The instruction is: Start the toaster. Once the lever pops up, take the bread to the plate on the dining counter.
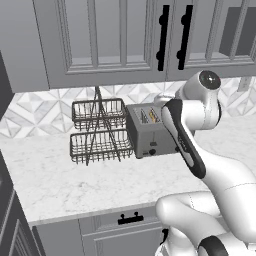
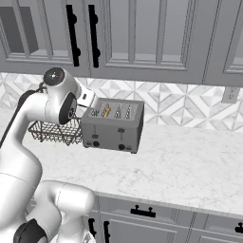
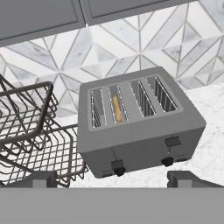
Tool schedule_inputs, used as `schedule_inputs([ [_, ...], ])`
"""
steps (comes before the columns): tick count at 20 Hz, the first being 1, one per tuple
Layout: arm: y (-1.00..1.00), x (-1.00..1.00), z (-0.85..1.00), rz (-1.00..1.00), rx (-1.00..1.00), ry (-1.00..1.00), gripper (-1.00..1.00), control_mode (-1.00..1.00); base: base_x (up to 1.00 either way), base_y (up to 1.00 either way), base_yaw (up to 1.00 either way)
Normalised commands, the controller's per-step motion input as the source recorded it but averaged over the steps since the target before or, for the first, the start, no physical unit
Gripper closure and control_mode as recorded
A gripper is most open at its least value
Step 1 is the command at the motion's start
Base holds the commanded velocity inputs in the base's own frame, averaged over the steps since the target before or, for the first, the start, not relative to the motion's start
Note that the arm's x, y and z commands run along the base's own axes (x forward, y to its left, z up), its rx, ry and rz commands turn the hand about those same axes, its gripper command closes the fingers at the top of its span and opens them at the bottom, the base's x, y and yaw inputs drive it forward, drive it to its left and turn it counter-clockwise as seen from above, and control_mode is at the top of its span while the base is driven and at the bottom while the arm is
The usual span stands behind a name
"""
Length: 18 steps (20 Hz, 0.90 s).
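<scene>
Fingers (image 3: 46,179) nearest hand camera, spread wide, pinching nothing, waiting back from toaster (image 3: 138,120), left lever already pressed down. Toaster on tabletop (image 1: 60,180), just beside wire basket rack (image 1: 98,131). Bread (image 3: 117,108) seated edge-up in second slot, already toasting.

No readable text, labels, brand names, numbers or signs appear anywhere. The toaster (image 3: 140,124), its dark front knobs, the cabinet doors and the tiled wall behind the toaster carry no lettering.
</scene>
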Motion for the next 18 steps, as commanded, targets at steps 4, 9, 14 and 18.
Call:
schedule_inputs([
  [4, 0.00, 0.00, 0.00, 0.00, 0.00, 0.00, -1.00, -1.00, 0.00, 0.00, 0.00],
  [9, 0.00, 0.00, 0.00, 0.00, 0.00, 0.00, -1.00, -1.00, 0.00, 0.00, 0.00],
  [14, 0.00, 0.00, 0.00, 0.00, 0.00, 0.00, -1.00, -1.00, 0.00, 0.00, 0.00],
  [18, 0.00, 0.00, 0.00, 0.00, 0.00, 0.00, -1.00, -1.00, 0.00, 0.00, 0.00],
])
